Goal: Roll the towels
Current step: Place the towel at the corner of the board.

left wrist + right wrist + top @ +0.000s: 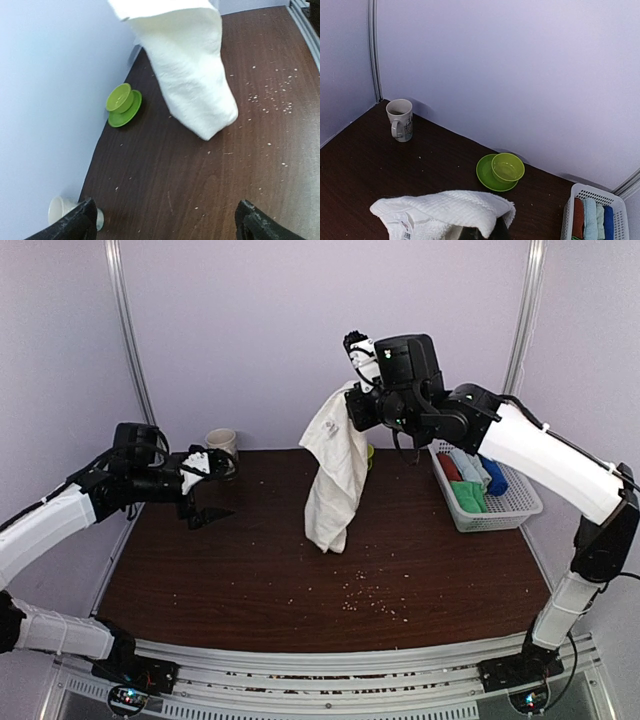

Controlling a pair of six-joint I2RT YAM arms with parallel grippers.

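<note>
Nearest us, pale crumbs (pixel 372 596) lie scattered over the dark wooden table (pixel 250 575). To the left, above that table, the left gripper (pixel 218 490) hangs with its jaws spread wide and nothing between them; its wrist view shows only bare wood between the two black fingertips (pixel 80 222).

In the middle, the white towel (pixel 335 475) hangs in a long drape. Its lower tip is at the tabletop or just above it, and we cannot tell which. The right gripper (pixel 358 405) is raised high, with its jaws clamped tight on the towel's top edge. In its own wrist view the cloth bunches over the fingers and hides them.

To the right stands a white basket (pixel 520 502) holding rolled towels, with a green towel (pixel 468 497) at its near end.

Farther back, a green bowl (pixel 507 167) sits on a green saucer (pixel 485 177) near the wall. A mug (pixel 400 119) stands upright in the far left corner.
</note>
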